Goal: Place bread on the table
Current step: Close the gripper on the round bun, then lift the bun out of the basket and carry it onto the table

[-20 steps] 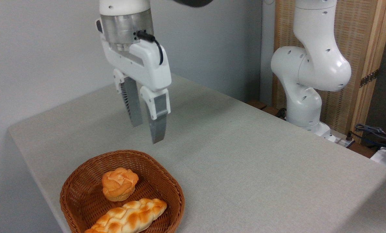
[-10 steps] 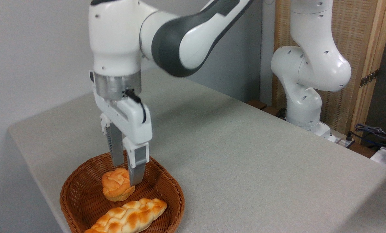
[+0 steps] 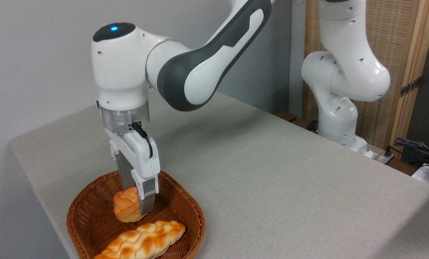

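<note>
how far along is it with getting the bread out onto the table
Early stage. Done: the gripper is down in the wicker basket, fingers either side of the bread. In hand: the grasp; whether the fingers have clamped cannot be told. Left: lifting the bun, which sits in the basket beside the braided loaf, and setting it on the table.

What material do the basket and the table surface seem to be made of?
The basket looks like woven wicker, brown with a slight sheen: crossing strands show on its wall. The table seems cloth-covered, matte grey-green with a fine grainy texture; what lies under it cannot be seen.
</note>
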Controlling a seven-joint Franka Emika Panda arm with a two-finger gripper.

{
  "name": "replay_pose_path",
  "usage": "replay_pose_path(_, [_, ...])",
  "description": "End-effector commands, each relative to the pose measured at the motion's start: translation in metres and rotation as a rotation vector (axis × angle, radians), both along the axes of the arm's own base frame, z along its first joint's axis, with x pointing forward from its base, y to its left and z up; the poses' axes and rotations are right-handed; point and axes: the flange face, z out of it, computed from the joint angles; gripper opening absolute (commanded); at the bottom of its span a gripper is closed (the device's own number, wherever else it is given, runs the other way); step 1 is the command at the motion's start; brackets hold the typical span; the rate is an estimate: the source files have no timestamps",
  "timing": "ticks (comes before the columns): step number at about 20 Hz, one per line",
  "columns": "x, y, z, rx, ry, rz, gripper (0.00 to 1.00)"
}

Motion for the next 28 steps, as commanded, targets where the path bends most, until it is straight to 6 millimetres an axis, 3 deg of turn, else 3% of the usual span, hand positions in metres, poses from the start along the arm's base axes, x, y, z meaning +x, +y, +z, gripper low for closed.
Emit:
replay_pose_path(1, [0.0, -0.003, -0.008, 0.014, -0.012, -0.067, 0.37])
replay_pose_path(3, [0.0, -0.003, -0.008, 0.014, -0.013, -0.075, 0.16])
replay_pose_path(4, [0.001, -0.003, -0.009, 0.014, -0.011, -0.077, 0.14])
replay_pose_path(16, [0.001, -0.003, -0.004, 0.004, -0.015, -0.072, 0.11])
replay_pose_path(21, [-0.006, 0.01, 0.035, -0.064, 0.015, -0.018, 0.11])
replay_pose_path(24, [-0.004, 0.029, 0.057, -0.092, -0.005, 0.025, 0.11])
replay_pose_path(28, [-0.027, 0.059, 0.103, -0.093, -0.021, 0.043, 0.15])
